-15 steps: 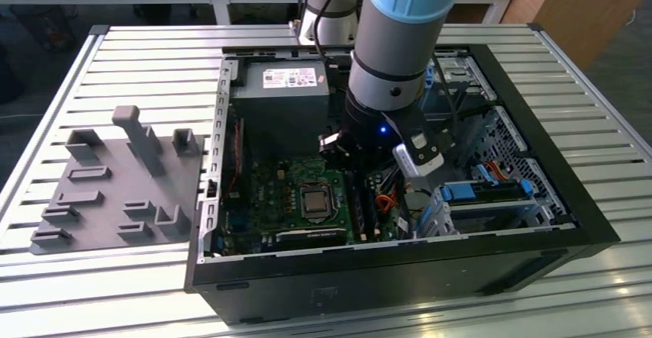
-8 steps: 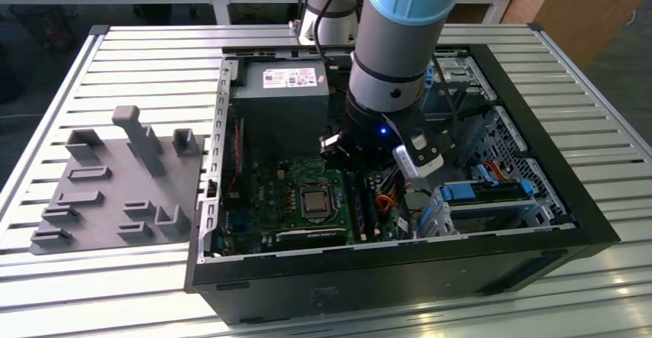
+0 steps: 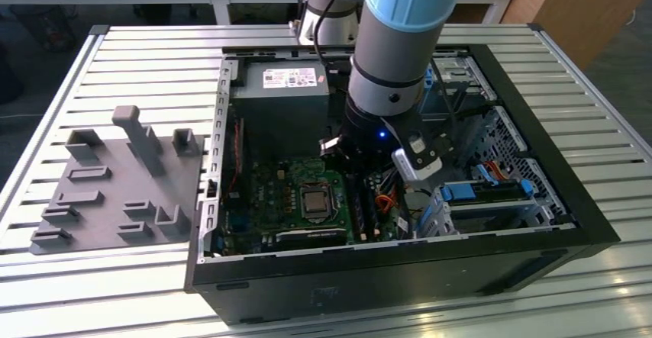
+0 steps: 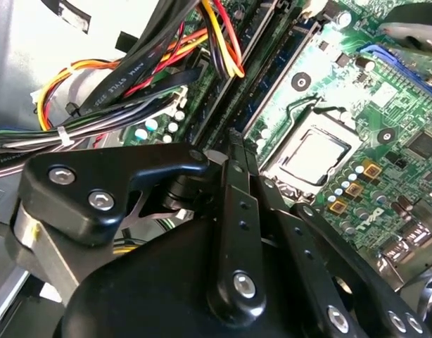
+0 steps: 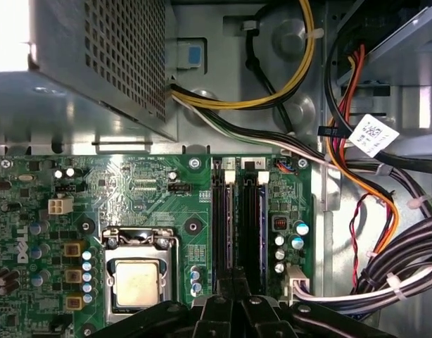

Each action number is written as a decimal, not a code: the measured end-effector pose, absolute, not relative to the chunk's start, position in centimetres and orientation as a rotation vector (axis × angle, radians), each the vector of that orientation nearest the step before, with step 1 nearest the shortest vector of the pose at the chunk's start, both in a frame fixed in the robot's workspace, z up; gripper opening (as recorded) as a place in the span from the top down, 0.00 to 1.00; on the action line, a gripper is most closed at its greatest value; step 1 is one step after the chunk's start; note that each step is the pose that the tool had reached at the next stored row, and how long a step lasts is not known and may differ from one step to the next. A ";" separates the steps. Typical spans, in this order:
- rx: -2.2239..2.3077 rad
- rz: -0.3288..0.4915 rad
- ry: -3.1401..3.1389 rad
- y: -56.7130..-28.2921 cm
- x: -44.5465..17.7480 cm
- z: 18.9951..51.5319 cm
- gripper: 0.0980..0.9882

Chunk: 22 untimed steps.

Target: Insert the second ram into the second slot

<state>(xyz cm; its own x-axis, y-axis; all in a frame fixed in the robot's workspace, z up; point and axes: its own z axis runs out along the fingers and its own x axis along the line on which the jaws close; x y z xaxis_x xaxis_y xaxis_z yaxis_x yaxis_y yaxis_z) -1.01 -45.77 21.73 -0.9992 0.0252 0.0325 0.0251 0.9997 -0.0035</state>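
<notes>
Two long black memory slots [image 5: 237,211] run side by side on the green motherboard [image 5: 131,190], next to the processor socket [image 5: 136,282]. A thin blue board edge, the second ram [image 5: 252,211], lies along the slot nearer the socket; it appears seated. In the second wrist view this blue strip [image 4: 276,70] runs away from my fingertips. My gripper [image 5: 233,280] hangs over the near end of the slots, its two narrow fingers [image 4: 236,183] pressed together and shut. Nothing shows between them. Whether the tips touch the ram I cannot tell. In the exterior view the arm's wrist [image 3: 382,136] reaches down into the open case.
Bundled yellow, red and black cables [image 5: 357,176] crowd one side of the slots. The grey power supply [image 3: 280,94] stands at the back of the case [image 3: 408,262]. Blue drive-bay clips [image 3: 460,193] sit at the exterior view's right. A grey fixture plate [image 3: 112,185] lies outside, to the left.
</notes>
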 end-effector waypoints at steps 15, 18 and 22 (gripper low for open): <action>-0.039 0.004 -3.108 -45.8 -1.0 23.2 0.97; -0.039 0.003 -3.108 -45.8 -1.0 23.7 0.97; -0.039 0.003 -3.107 -45.8 -1.0 24.3 0.97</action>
